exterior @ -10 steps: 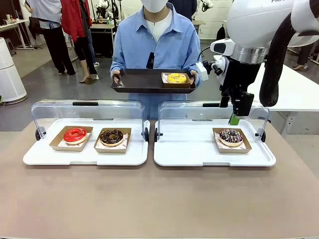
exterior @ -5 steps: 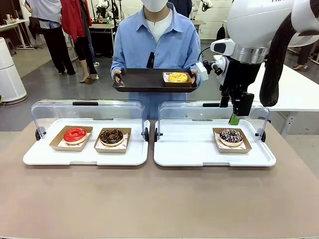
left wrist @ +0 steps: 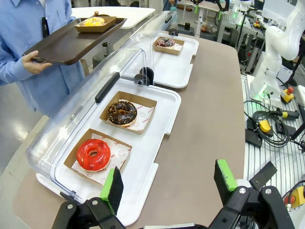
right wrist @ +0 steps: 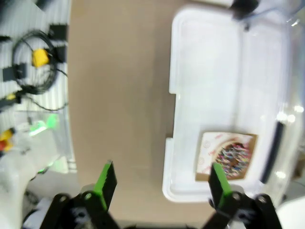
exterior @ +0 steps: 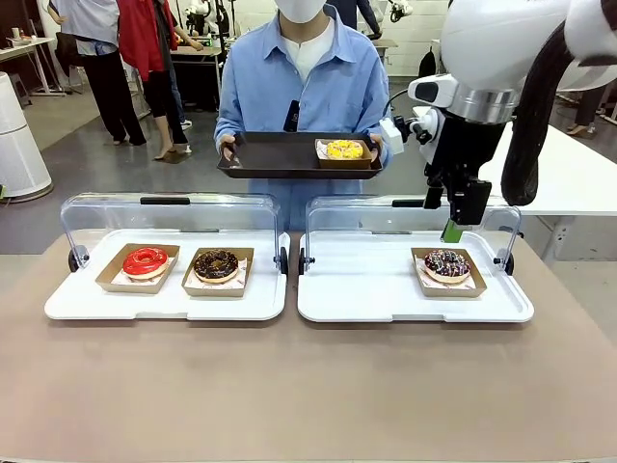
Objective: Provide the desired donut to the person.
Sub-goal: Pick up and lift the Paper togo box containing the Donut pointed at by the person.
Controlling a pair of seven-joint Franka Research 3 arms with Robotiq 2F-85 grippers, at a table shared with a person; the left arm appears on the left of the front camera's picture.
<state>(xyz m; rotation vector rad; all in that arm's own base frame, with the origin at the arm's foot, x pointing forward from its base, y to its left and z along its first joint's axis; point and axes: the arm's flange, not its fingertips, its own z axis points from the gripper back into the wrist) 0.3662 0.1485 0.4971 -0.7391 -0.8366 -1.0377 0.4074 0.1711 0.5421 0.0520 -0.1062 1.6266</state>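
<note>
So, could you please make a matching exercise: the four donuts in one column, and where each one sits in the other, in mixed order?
1 red-glazed donut
2 chocolate donut
3 sprinkled donut
4 yellow-topped donut

a on the dark serving tray the person holds
b alone on the right white tray
c left white tray, box nearer the table's middle
d left white tray, outer box

Pairs: 1-d, 2-c, 3-b, 4-a

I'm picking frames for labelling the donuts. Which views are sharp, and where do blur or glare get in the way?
Front view: sharp and evenly lit, pale reflections on the clear lids. Left wrist view: sharp, wide-angle bending; red donut and chocolate donut read cleanly. Right wrist view: blurred throughout, sprinkled donut smeared, glare spots near the right edge.
</note>
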